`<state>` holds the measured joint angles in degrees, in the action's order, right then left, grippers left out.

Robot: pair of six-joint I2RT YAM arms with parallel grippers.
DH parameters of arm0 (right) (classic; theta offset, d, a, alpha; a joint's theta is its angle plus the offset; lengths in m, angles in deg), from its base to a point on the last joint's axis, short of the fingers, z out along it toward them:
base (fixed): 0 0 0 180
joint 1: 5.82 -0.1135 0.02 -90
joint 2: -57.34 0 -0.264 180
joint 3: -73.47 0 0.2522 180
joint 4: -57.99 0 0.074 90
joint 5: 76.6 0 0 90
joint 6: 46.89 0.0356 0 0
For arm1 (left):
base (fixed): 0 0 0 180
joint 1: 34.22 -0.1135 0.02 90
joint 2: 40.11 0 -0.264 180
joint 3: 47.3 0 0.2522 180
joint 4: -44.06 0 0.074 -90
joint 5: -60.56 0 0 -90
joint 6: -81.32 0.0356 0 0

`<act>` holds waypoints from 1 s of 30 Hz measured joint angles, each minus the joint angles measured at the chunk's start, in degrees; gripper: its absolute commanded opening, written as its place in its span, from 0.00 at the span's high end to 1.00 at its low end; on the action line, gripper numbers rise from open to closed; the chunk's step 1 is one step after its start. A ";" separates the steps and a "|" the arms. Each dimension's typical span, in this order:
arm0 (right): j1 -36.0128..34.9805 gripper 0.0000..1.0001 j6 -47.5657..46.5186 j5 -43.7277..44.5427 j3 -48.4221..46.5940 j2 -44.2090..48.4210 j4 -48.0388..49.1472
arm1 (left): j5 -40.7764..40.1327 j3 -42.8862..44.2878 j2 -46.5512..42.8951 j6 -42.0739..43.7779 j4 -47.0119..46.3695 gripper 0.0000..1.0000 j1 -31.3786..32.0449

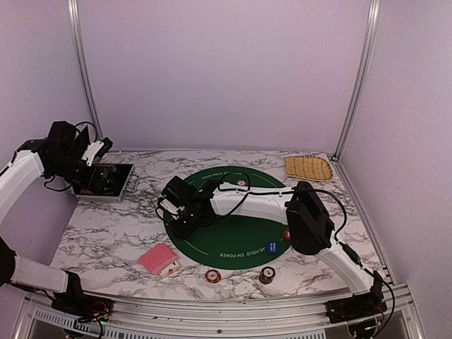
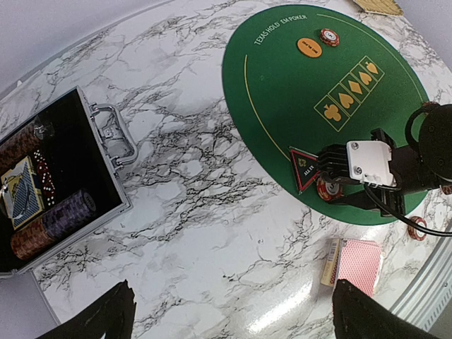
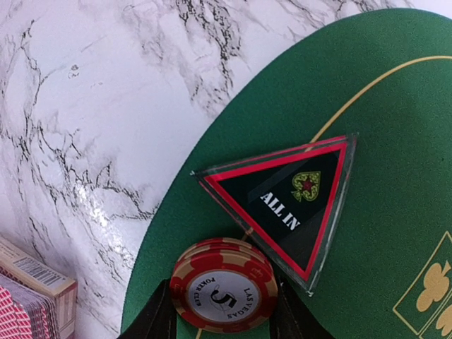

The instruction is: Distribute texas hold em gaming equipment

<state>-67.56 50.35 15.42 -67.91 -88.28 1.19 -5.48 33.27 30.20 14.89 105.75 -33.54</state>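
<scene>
Distribution looks partway done to us. Working down from the biggest piece, the marble table [image 1: 106,240] carries the round green mat [image 1: 233,240] at its centre, an open metal case [image 2: 106,155] at the left and a woven straw tray [image 1: 308,168] in the far right corner. The case holds rolls of chips and what looks like a boxed deck, so we judge there is more to hand out.

The red-backed playing cards [image 2: 360,260] lie in one pile on the marble near the front edge, just beside their card box [image 2: 329,261]. No card shows on the mat, so dealing seems to be left.

The markers are out. The dark triangular marker [image 3: 289,205], lettered ALL IN, lies at the mat's left rim. The orange round button [image 2: 308,47] sits at the far side, and the blue round button [image 1: 272,246] at the near rim. A far chip stack [image 2: 329,37] stands just beside the orange button, and two front chip stacks [image 1: 213,275] sit on the marble before the mat.

The right gripper [image 3: 223,319] reaches across to the mat's left rim. Its jaws, roughly half spread, are clamped on either side of a chip stack [image 3: 224,286] marked 5, just beside the triangle. We cannot tell whether that stack rests on the felt or is lifted. The left gripper [image 1: 101,147] hangs above the case, jaws spread wide, grasping nothing.
</scene>
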 measured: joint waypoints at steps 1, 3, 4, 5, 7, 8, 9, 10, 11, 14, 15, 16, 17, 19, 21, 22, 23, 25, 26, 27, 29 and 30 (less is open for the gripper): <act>0.02 0.94 0.00 0.00 -0.02 -0.07 0.15 | 0.00 0.00 0.02 0.00 0.00 0.01 0.00; 0.04 0.94 0.02 0.00 -0.09 -0.17 0.31 | 0.00 0.00 0.04 0.00 0.00 0.01 0.00; 0.04 0.94 0.02 0.00 -0.09 -0.20 0.42 | 0.00 0.00 0.09 0.00 0.00 0.01 0.00; 0.04 0.94 0.02 0.00 -0.09 -0.22 0.57 | 0.02 0.00 0.11 0.00 0.00 0.01 0.00; 0.09 0.94 0.02 0.00 -0.09 -0.22 0.66 | 0.00 0.00 0.11 0.00 0.00 0.01 0.00; 0.11 0.94 0.02 0.00 -0.09 -0.24 0.68 | 0.02 0.00 0.11 0.00 0.00 0.01 0.00; 0.13 0.94 0.04 0.00 -0.07 -0.24 0.70 | 0.02 0.00 0.11 0.00 0.00 0.01 0.00; 0.15 0.94 0.07 0.00 -0.07 -0.24 0.74 | 0.02 0.00 0.11 0.00 0.00 0.01 0.00; 0.20 0.94 0.07 0.00 -0.09 -0.24 0.79 | 0.02 0.00 0.11 0.00 0.00 0.01 0.00; 0.24 0.94 0.22 -0.02 -0.07 -0.24 1.03 | 0.00 0.00 0.11 0.00 0.00 0.01 0.00; 0.26 0.94 0.24 -0.02 -0.07 -0.24 1.05 | 0.02 0.00 0.11 0.00 0.00 0.01 0.00; 0.26 0.94 0.24 -0.02 -0.07 -0.24 1.05 | 0.02 0.00 0.11 0.02 0.00 0.01 0.00; 0.26 0.94 0.26 -0.02 -0.07 -0.24 1.05 | 0.02 0.00 0.11 0.02 0.00 0.01 0.00; 0.26 0.95 0.28 -0.02 -0.07 -0.24 1.05 | 0.02 0.00 0.11 0.02 0.00 0.01 0.00; 0.26 0.95 0.44 -0.04 -0.07 -0.24 1.05 | 0.02 0.00 0.11 0.02 0.00 0.01 0.00; 0.26 0.95 0.52 -0.04 0.02 -0.24 1.11 | 0.02 0.00 0.11 0.04 0.00 0.01 0.00; 0.26 0.95 0.66 -0.07 0.20 -0.22 1.31 | 0.02 0.00 0.11 0.04 0.00 0.01 0.00; 0.26 0.95 0.76 -0.13 1.64 0.37 2.58 | 0.02 0.00 0.11 0.07 0.00 0.01 0.00; 0.26 0.95 0.85 -0.20 2.64 0.87 3.41 | 0.02 0.00 0.11 0.07 0.00 0.01 0.00; 0.28 0.94 0.87 -0.28 3.58 1.29 4.17 | 0.02 0.00 0.11 0.07 0.00 0.01 0.00; 0.31 0.94 0.90 -0.46 5.11 2.05 5.31 | 0.02 0.00 0.11 0.07 0.00 0.01 0.00; 0.33 0.93 0.90 -0.52 5.53 2.27 5.53 | 0.02 0.00 0.11 0.07 0.00 0.01 0.00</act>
<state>-67.23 51.25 14.90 -62.38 -86.01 6.72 -5.46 33.27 30.30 14.95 105.75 -33.54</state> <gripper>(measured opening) 0.397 0.990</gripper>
